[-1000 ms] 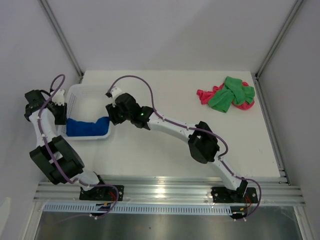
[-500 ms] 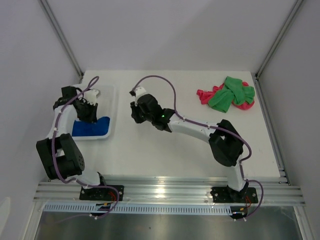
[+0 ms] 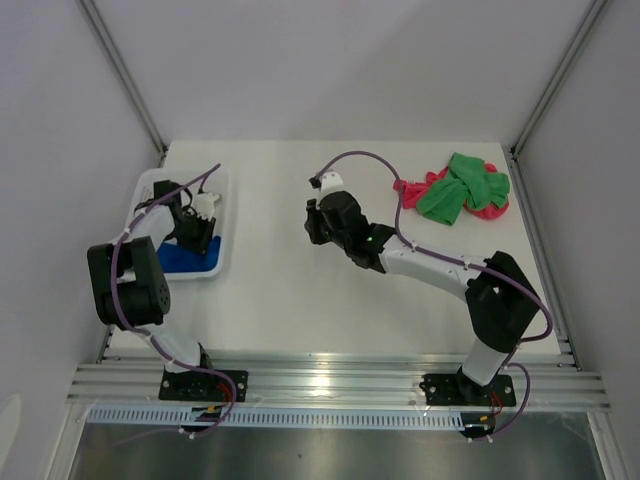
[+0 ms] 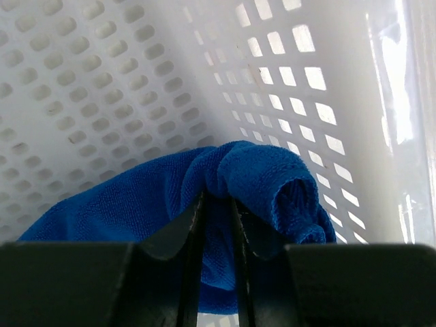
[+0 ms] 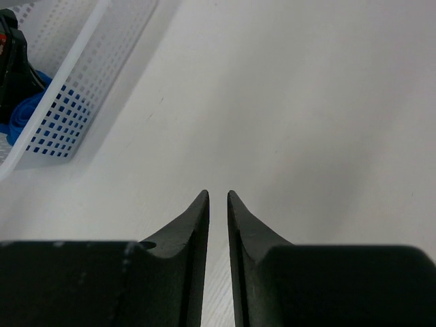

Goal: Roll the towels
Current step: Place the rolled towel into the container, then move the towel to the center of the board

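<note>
The left arm folds back on itself at the left of the top view, its left gripper [image 3: 192, 234] down inside the white mesh basket [image 3: 224, 215]. From the wrist camera the fingers [image 4: 194, 225] are drawn almost together, only a thin slit between them. Their tips are sunk into a raised fold of the blue towel [image 4: 262, 178], which they appear to pinch. The cloth peaks right at the tips, and its loosely rolled end droops to the right against the basket wall [image 4: 102, 82]. From above, the rest of the blue towel [image 3: 185, 262] lies along the lower edge of the basket.

The right arm stretches across the middle of the table [image 3: 300, 310]. The right gripper [image 3: 313, 228] sits just above centre frame, well apart from the basket. Its jaws are nearly closed, a narrow gap showing bare table, and they hold nothing [image 5: 218, 195].

In the upper right of the top view, the green towel [image 3: 455, 190] lies crumpled on the pink-red towel [image 3: 407, 189], the two tangled in one heap near the table's far corner.
</note>
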Controlling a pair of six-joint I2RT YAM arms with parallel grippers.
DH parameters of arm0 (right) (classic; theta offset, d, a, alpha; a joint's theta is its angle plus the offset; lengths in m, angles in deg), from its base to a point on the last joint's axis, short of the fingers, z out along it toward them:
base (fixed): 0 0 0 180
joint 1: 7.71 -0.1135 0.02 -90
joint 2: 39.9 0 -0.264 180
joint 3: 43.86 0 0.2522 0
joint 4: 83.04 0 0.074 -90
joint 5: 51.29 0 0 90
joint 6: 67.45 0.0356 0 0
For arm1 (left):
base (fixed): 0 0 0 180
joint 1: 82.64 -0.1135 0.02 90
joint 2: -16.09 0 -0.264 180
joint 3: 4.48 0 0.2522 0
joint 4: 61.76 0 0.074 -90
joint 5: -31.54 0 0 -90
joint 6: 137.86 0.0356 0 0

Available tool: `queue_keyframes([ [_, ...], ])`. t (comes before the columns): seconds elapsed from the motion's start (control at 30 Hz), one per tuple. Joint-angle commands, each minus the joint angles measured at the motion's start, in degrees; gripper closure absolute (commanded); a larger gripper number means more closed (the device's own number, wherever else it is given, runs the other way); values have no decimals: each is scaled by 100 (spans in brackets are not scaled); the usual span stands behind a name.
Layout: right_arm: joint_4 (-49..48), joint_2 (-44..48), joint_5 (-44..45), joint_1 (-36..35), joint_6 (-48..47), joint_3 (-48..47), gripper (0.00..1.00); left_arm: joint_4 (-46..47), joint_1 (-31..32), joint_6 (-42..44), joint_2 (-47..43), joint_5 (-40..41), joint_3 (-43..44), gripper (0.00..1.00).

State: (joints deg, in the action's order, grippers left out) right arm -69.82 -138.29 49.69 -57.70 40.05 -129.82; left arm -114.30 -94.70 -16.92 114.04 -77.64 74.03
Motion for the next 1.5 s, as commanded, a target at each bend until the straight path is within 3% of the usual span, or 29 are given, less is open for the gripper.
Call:
queue_keyframes([
  [0.0, -236, 259, 202, 51, 105, 75, 80, 20, 80, -106, -4, -86, -77, 76],
  [0.37, -192, 689, 387, 139, 34, 321, 78, -243, 80, -167, -909, -147, 292, 67],
  [0.77, -280, 1085, 536, 280, 43, 804, 77, -525, 133, -237, -1217, -323, 126, 68],
  [0.9, -254, 1216, 554, 350, 8, 901, 76, -376, 160, -351, -1392, 185, 195, 69],
  [1.0, -114, 1427, 641, 499, -27, 989, 70, -43, 160, -439, -1936, 871, 222, 60],
  [1.03, -53, 1576, 677, 561, -36, 1024, 65, -24, 160, -431, -2094, 1107, 266, 53],
  [1.17, 325, 1971, 721, 868, -80, 1226, 50, -173, 405, -159, -2719, 1618, 574, 43],
  [1.37, 887, 2805, 835, 1545, 157, 1867, 38, -1007, 1599, 0, -3151, 1567, 898, 32],
  [1.47, 1221, 3219, 827, 1983, 324, 2175, 26, -1210, 2476, -193, -3116, 1549, 952, 31],
])
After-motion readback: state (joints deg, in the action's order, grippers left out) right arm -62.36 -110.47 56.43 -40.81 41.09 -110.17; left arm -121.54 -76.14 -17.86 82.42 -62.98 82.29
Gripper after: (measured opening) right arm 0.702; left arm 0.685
